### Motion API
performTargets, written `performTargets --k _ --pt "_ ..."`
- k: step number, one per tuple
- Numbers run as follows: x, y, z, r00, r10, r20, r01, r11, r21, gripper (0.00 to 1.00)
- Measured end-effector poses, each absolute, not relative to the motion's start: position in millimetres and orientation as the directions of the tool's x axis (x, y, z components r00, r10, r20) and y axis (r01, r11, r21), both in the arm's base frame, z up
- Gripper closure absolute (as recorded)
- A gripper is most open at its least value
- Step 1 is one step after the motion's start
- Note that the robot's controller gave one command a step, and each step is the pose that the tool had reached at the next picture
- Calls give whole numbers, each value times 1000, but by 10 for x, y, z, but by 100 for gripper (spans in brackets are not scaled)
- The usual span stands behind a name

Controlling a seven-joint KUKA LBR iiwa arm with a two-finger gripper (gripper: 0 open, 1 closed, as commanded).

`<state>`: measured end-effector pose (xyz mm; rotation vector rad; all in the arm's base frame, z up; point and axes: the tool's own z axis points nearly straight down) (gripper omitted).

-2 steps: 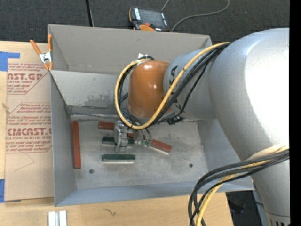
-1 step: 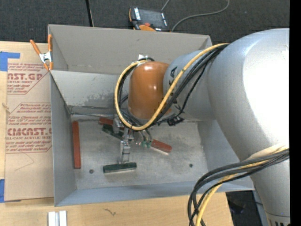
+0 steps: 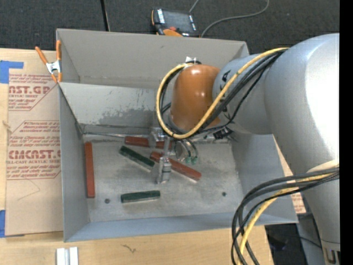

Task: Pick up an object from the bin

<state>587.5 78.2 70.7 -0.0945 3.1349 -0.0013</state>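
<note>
My gripper [image 3: 164, 174] reaches down into the middle of the bin from under the orange wrist cover. It stands among crossed flat sticks. A red-brown stick [image 3: 185, 170] lies slanted just to its right, touching or passing under it. A dark green stick [image 3: 138, 157] lies slanted just to its left. Another red-brown stick [image 3: 135, 141] rests behind them near the back slope. Whether any stick is between the gripper's jaws is hidden.
A long orange-red stick [image 3: 89, 170] lies along the bin's left wall. A dark green stick [image 3: 140, 196] lies flat near the front wall. The arm and its cables cover the bin's right side.
</note>
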Motion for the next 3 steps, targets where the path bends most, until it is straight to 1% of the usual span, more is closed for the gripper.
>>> performTargets --k 1,2,3 --pt "5345 80 707 -993 -118 -2 -118 993 -2 0" --pt "5380 120 726 -993 -121 -10 -121 993 0 100" --pt "5354 125 702 -992 -123 -1 -123 992 2 0"
